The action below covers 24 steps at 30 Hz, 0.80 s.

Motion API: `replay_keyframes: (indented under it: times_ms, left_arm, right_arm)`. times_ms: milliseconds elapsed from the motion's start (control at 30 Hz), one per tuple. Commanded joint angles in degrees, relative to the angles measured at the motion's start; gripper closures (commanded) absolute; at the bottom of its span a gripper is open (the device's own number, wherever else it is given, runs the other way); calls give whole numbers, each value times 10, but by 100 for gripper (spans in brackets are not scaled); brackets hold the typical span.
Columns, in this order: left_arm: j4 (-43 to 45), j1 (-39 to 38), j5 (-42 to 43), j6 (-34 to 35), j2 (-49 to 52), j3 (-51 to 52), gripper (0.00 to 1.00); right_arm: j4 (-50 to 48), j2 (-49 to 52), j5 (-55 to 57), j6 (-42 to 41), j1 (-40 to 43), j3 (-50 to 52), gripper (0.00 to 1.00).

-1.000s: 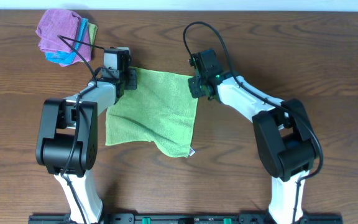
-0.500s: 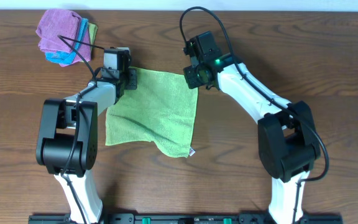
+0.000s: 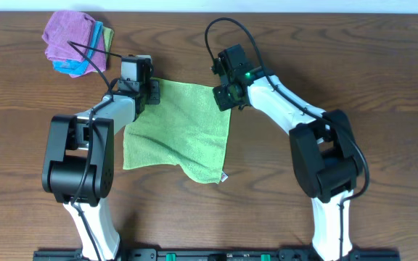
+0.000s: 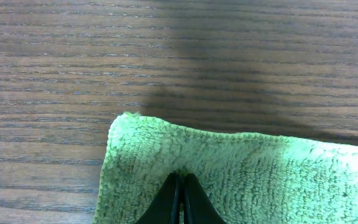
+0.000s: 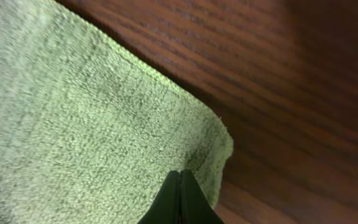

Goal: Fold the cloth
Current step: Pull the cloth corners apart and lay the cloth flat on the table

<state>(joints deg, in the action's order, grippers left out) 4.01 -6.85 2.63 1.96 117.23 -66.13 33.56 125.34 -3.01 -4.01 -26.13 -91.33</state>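
Since a second ago the right gripper [image 3: 224,94] has been swung toward 11 o'clock at the far edge of the cloth [image 3: 180,134], while the left gripper [image 3: 153,93] is unmoved. Both grippers are seen pressed together, each pinching a far corner of the cloth, which is spread on the desk [image 3: 354,65] at centre. A purple cloth [image 3: 67,32] is heaped at 11 o'clock.

right gripper [image 3: 222,96] now further in over the cloth [image 3: 180,138] at its far right corner, wrist turned, right arm [image 3: 296,116] swung nearer the cloth
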Motion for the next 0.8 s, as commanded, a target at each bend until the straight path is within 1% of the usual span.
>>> replay_keyframes:
  times_ms: [0, 200, 333, 533, 667, 767]
  left_arm:
    - [-7, 2, 12, 9, 21, 11, 95]
    - [-8, -3, 24, 9, 21, 11, 94]
    - [-10, -13, 23, 9, 21, 11, 94]
    - [-3, -56, 21, 28, 21, 11, 94]
    - [2, -86, 12, 41, 21, 11, 94]
    - [27, -112, 12, 44, 21, 11, 94]
  right_arm:
    - [1, 16, 9, 9, -4, -4, 99]
    - [6, 41, 19, 7, 0, -4, 98]
    - [17, 49, 64, 2, 13, -4, 99]
    - [28, 49, 80, 3, 60, -4, 98]
    - [28, 49, 80, 27, 92, -4, 98]
    - [23, 49, 80, 46, 116, -4, 98]
